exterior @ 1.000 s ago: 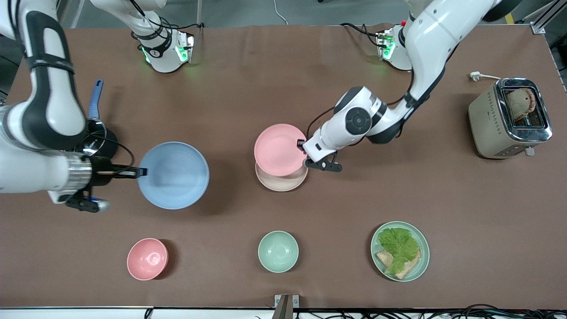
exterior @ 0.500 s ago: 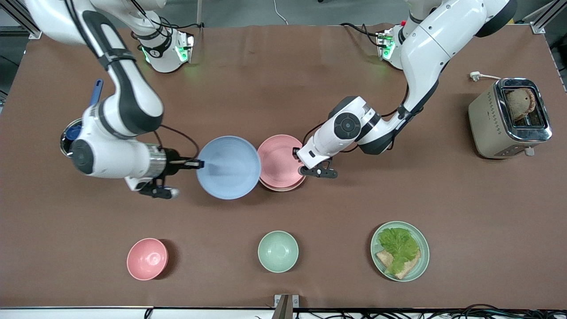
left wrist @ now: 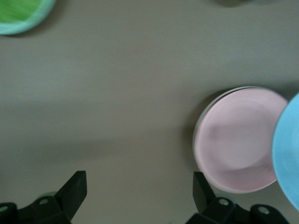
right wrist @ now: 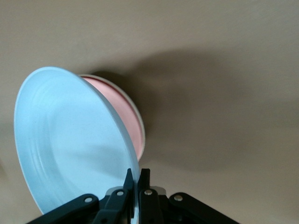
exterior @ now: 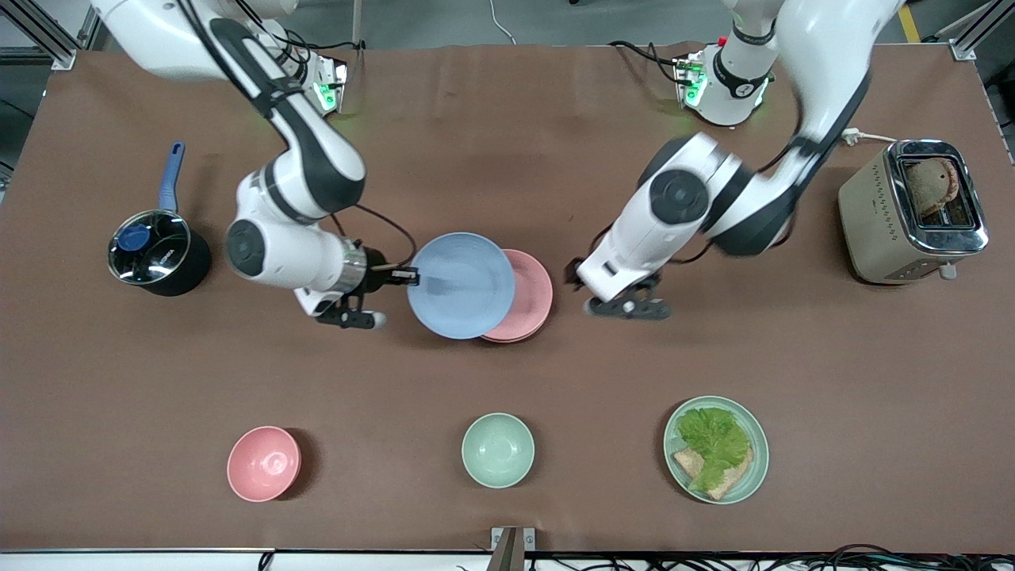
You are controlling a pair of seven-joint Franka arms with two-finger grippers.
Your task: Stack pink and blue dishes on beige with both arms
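Observation:
A light blue plate [exterior: 461,285] hangs tilted, partly over the stack, with my right gripper [exterior: 404,277] shut on its rim. The right wrist view shows the blue plate [right wrist: 65,135] pinched at the rim by my right gripper [right wrist: 138,175]. The pale pink plate [exterior: 530,295] lies on the beige plate [left wrist: 195,136], of which only a thin rim shows. My left gripper [exterior: 572,274] is open and holds nothing. It is over bare table beside the pink plate [left wrist: 238,140], toward the left arm's end. Its fingertips [left wrist: 74,186] stand wide apart.
A black pot with a blue handle [exterior: 155,254] stands toward the right arm's end, a toaster [exterior: 912,212] toward the left arm's end. Near the front camera sit a pink bowl [exterior: 263,463], a mint bowl [exterior: 497,450] and a mint plate with lettuce and bread [exterior: 716,450].
My right arm carried the blue plate across to the stack. My left gripper set the pink plate on the beige one, let go, and drew back toward the left arm's end.

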